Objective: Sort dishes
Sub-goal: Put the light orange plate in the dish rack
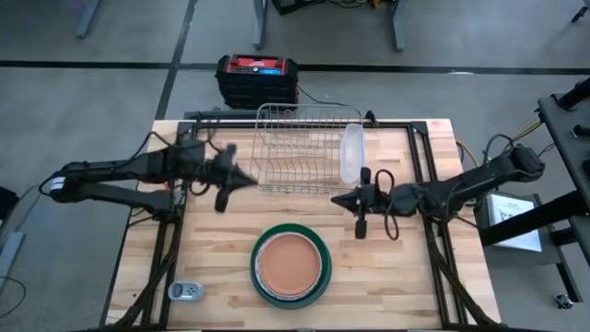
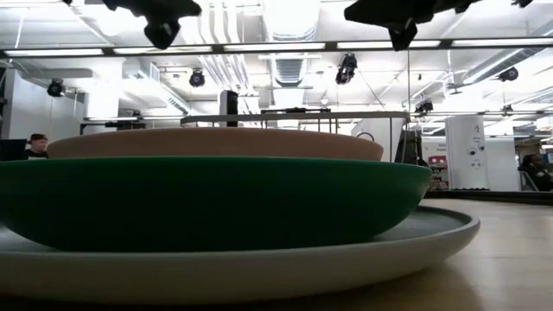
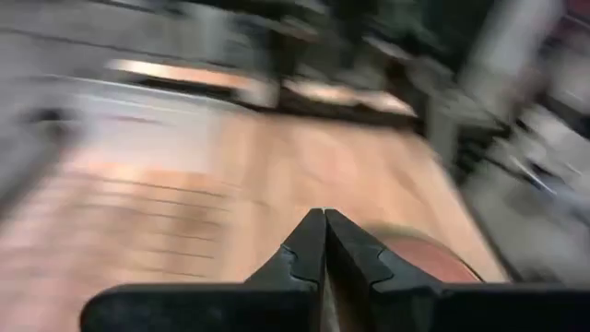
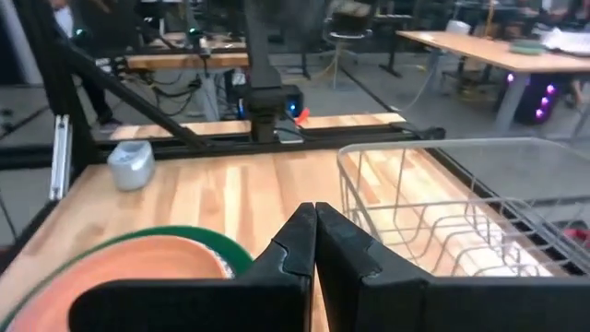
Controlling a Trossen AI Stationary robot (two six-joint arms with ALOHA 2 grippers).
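**Plates stacked in front of the rack, both grippers pinched shut and empty**

Using the wire rack (image 1: pixel 307 148) as the anchor, since it sits at the back middle of the table (image 1: pixel 406 277).

The dishes are one stack in front of the rack, toward the front edge and roughly in line with its middle. From the side you can see the layers nicely: pale grey plate (image 2: pixel 432 238) at the bottom, touching the wood, dark green plate (image 2: pixel 207 203) nested on it, and a pink plate (image 2: pixel 216 143) on top. From overhead the pink plate (image 1: pixel 291 265) fills the centre and the green plate (image 1: pixel 260 247) shows as a ring around it. I can't see any plates in the rack.

Left gripper (image 1: pixel 251 181) hangs just off the rack's front left corner, above the table, fingers pressed together with nothing between them. Its own camera is blurry, but the two fingertips (image 3: pixel 309 242) clearly meet.

Right gripper (image 1: pixel 339 199) hangs just off the rack's front right corner, tips closed tight as well, holding nothing. In its wrist view the fingers (image 4: pixel 300 242) touch along their length, with the pink plate (image 4: pixel 138 277) and rack (image 4: pixel 442 198) beyond them.

Other bits: a clear tub (image 1: pixel 351 153) leaning at the rack's right end, a small grey gadget (image 1: pixel 186 291) well off to the front left of the rack near the table corner, and a red-and-black box (image 1: pixel 257 76) on the floor behind the rack.
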